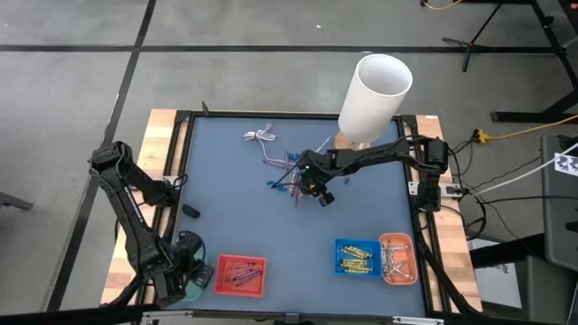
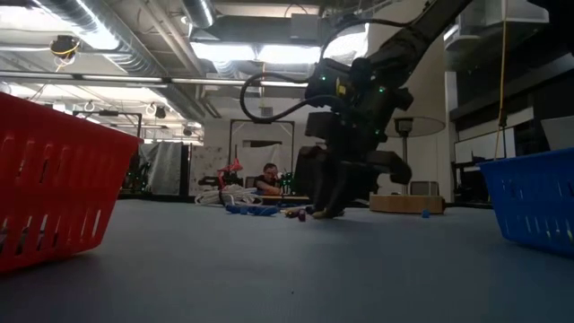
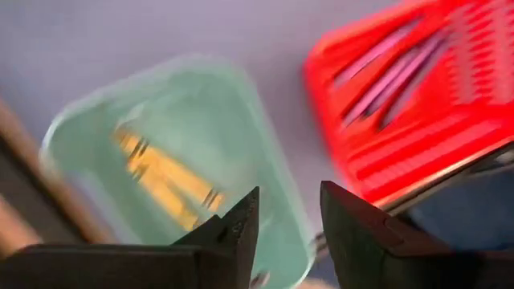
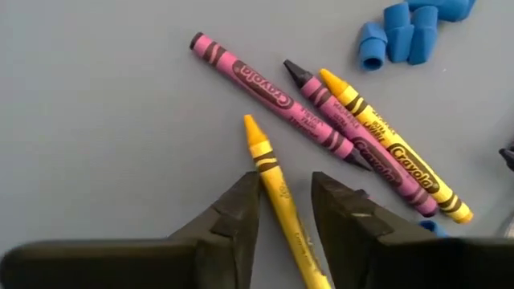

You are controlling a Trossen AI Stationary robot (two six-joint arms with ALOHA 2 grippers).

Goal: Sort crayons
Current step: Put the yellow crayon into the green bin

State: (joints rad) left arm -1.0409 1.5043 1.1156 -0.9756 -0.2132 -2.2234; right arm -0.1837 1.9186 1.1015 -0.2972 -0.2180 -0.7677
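Near the table's middle lies a loose group of crayons (image 1: pixel 293 181). My right gripper (image 4: pixel 285 181) is down among them, open. Its fingers stand on either side of a yellow crayon (image 4: pixel 261 148) that lies flat on the mat, and a gap shows on both sides. Two purple crayons (image 4: pixel 257 80) and another yellow crayon (image 4: pixel 393 152) lie just beyond. My left gripper (image 3: pixel 289 193) hangs open with nothing between its fingers. It is above a pale green tray (image 3: pixel 72 136) that holds yellow crayons (image 3: pixel 161 172), at the near left.
A red tray (image 1: pixel 241 275) with purple crayons sits beside the green one. A blue tray (image 1: pixel 358 257) and an orange tray (image 1: pixel 397 257) stand at the near right. Small blue bits (image 4: pixel 401 32) lie by the crayons. A white cable (image 1: pixel 262 137) and a white cylinder (image 1: pixel 375 99) are at the far side.
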